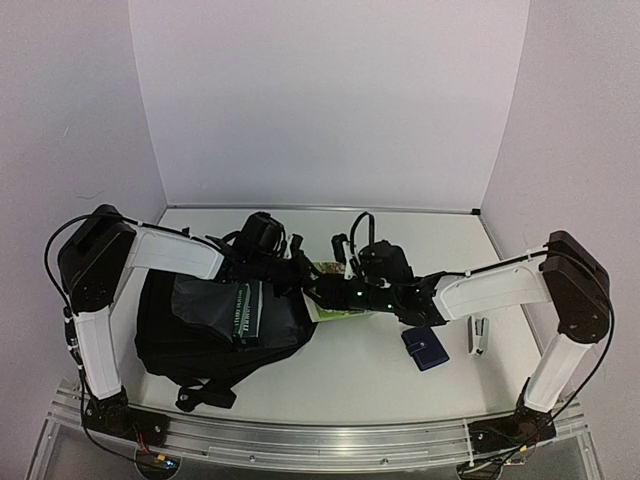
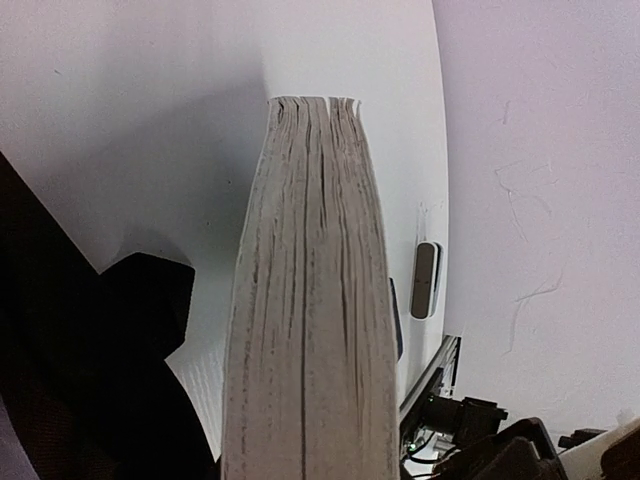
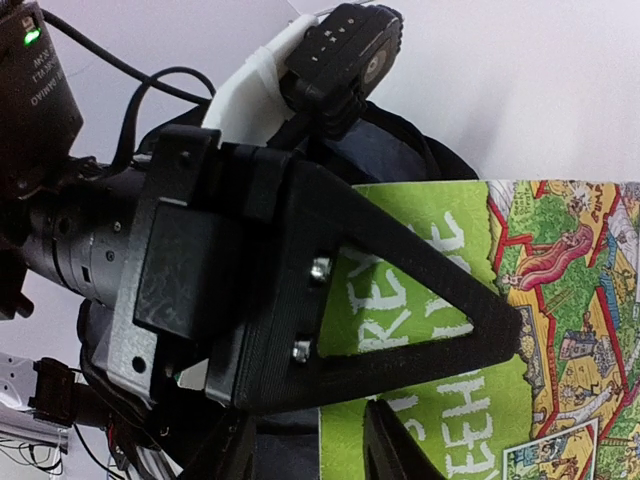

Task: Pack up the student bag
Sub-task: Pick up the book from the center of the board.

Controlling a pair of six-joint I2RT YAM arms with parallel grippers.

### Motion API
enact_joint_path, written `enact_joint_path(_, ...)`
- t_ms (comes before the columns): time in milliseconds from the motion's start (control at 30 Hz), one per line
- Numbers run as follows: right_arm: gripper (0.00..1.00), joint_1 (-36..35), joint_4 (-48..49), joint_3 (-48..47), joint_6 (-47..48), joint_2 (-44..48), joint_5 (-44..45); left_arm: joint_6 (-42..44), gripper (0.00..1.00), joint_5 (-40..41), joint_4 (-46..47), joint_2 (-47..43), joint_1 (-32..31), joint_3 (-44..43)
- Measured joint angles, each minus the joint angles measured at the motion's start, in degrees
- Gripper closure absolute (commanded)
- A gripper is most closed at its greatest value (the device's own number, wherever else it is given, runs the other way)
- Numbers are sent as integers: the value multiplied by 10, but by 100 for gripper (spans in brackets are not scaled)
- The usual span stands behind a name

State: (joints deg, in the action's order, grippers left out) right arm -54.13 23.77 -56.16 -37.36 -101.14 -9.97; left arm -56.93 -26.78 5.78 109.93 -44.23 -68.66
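Note:
The black student bag [image 1: 190, 335] lies open at the left, grey lining showing, with a dark green book [image 1: 246, 312] in its mouth. My left gripper [image 1: 303, 276] is shut on a bright green picture book [image 1: 337, 303] just right of the bag opening. In the left wrist view only the book's page edge [image 2: 310, 300] shows. In the right wrist view the left gripper's triangular finger [image 3: 430, 345] lies flat on the green cover [image 3: 450, 410]. My right gripper [image 3: 310, 455] is open over the book's edge, one fingertip [image 3: 390, 445] on the cover.
A small dark-blue wallet [image 1: 426, 347] and a grey stapler [image 1: 479, 335] lie on the white table near the right arm. The stapler also shows in the left wrist view [image 2: 425, 280]. The two grippers are close together. White walls enclose the table.

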Motion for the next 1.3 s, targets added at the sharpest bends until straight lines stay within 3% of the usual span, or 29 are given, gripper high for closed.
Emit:
enact_joint_path(100,33,0,2,0,2,2,-1,1,100,0,-1,0,0,0)
enact_joint_path(400,3,-2,-37,36,9,90,9,37,100,-2,-1,-20,3,16)
enact_joint_path(600,2,16,-59,51,15,194,12,52,100,-38,15,-80,30,65)
enact_joint_path(800,2,124,-67,68,27,274,-54,71,100,-114,36,-157,75,95)
enact_joint_path(1033,2,253,-80,84,42,288,-242,108,100,-233,43,-236,108,100)
enact_joint_path(1300,2,262,-85,84,43,259,-433,136,100,-342,31,-282,105,100)
